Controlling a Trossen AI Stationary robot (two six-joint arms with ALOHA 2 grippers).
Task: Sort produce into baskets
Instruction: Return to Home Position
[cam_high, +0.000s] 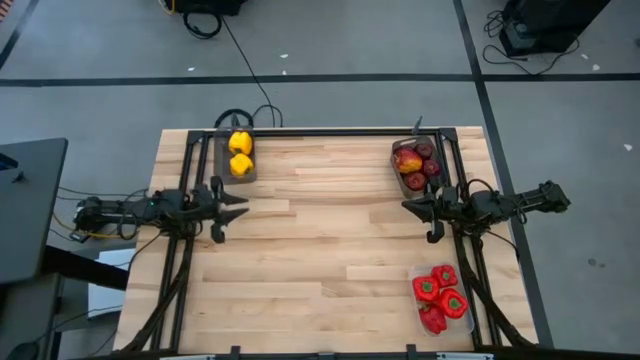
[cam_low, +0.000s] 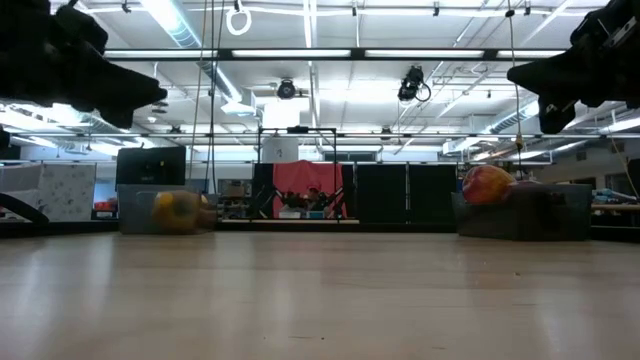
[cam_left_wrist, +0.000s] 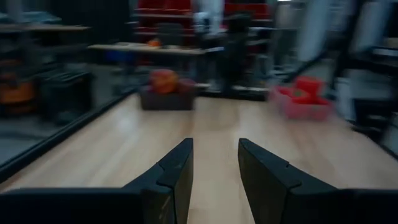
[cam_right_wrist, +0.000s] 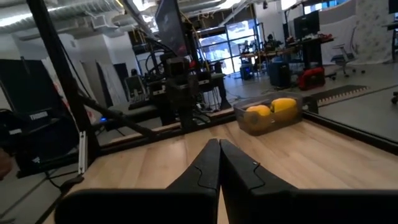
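Note:
Two yellow bell peppers (cam_high: 240, 153) lie in a smoky-grey bin (cam_high: 238, 172) at the far left. Several apples (cam_high: 417, 162) fill a grey bin (cam_high: 399, 178) at the far right. Several red bell peppers (cam_high: 441, 297) fill the clear bin (cam_high: 417, 276) at the near right. My left gripper (cam_high: 240, 207) hovers above the table's left side, open and empty; it shows too in its wrist view (cam_left_wrist: 214, 152). My right gripper (cam_high: 408, 206) hovers above the right side, shut and empty; its wrist view (cam_right_wrist: 219, 149) shows the fingers together.
Black frame rails (cam_high: 330, 131) run along the table's far edge and down both sides. The bare wood (cam_high: 320, 240) lies between the two grippers. Cables (cam_high: 240, 60) lie on the floor beyond the far edge.

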